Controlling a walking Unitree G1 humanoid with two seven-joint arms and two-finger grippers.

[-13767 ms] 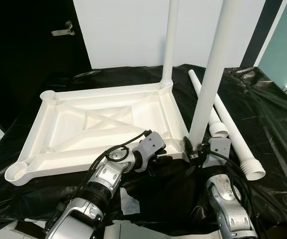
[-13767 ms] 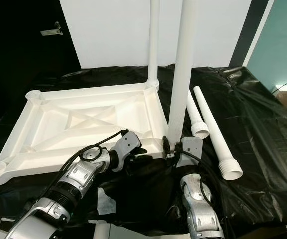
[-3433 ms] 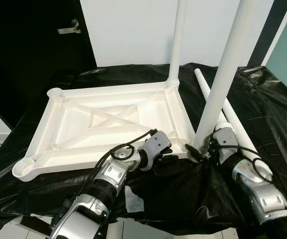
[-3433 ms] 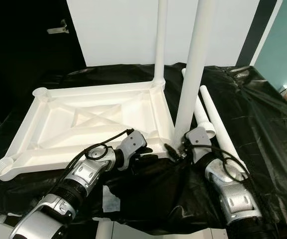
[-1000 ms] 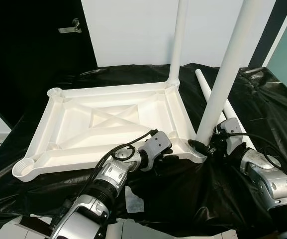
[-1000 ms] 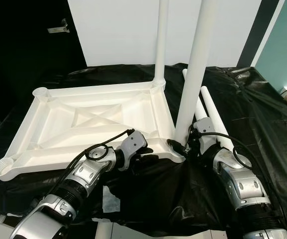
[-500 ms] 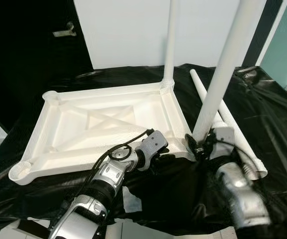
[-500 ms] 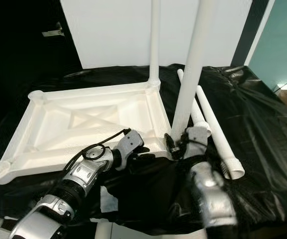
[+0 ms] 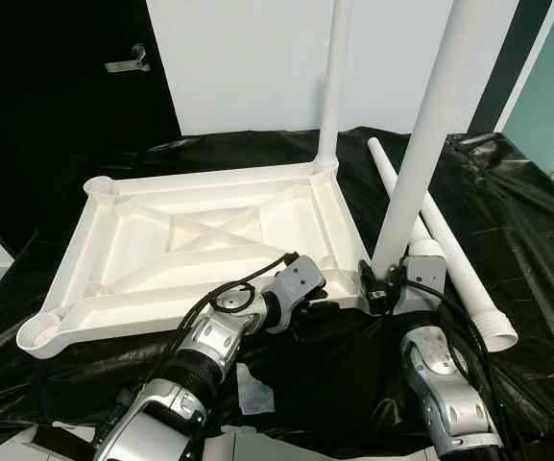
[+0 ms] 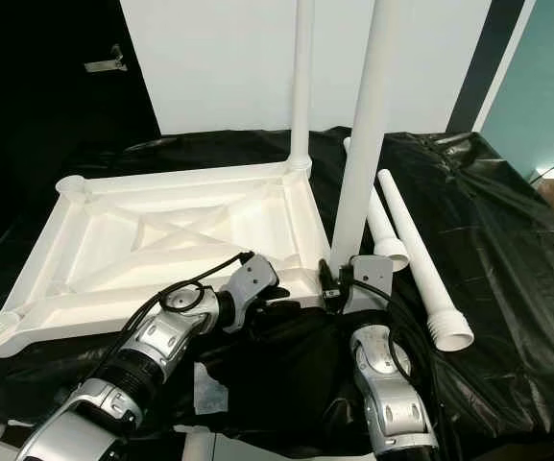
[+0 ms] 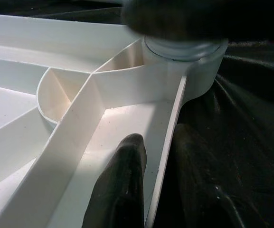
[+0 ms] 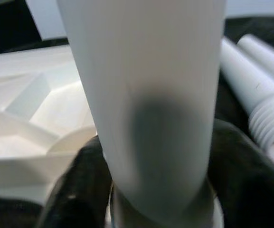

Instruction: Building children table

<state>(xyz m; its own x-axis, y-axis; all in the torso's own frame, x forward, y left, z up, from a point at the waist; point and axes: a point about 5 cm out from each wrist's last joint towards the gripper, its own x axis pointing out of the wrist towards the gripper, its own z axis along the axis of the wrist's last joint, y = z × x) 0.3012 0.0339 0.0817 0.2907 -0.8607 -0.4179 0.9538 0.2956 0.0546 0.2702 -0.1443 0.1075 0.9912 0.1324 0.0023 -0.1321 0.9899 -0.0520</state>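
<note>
The white tabletop (image 9: pixel 200 230) lies upside down on a black sheet. One white leg (image 9: pixel 332 77) stands upright in its far right corner. Another leg (image 9: pixel 419 154) stands in the near right corner socket, leaning slightly right. My right gripper (image 9: pixel 382 286) is shut on this leg's base, and its black fingers (image 12: pixel 75 185) clasp both sides of the tube (image 12: pixel 146 95). My left gripper (image 9: pixel 323 307) is shut on the tabletop's front rim (image 11: pixel 170 123), with one finger (image 11: pixel 122 190) inside and the other outside on the sheet. Two loose legs (image 9: pixel 449 250) lie at the right.
Open sockets sit at the tabletop's near left corner (image 9: pixel 38 333) and far left corner (image 9: pixel 99 184). A white scrap (image 9: pixel 255 392) lies on the black sheet (image 9: pixel 526 230) near the front edge. A black door with a handle (image 9: pixel 123 63) stands back left.
My right forearm has swung in from the right to below the near leg, its gripper still on the base. The head view has shifted a little. The left arm holds still.
</note>
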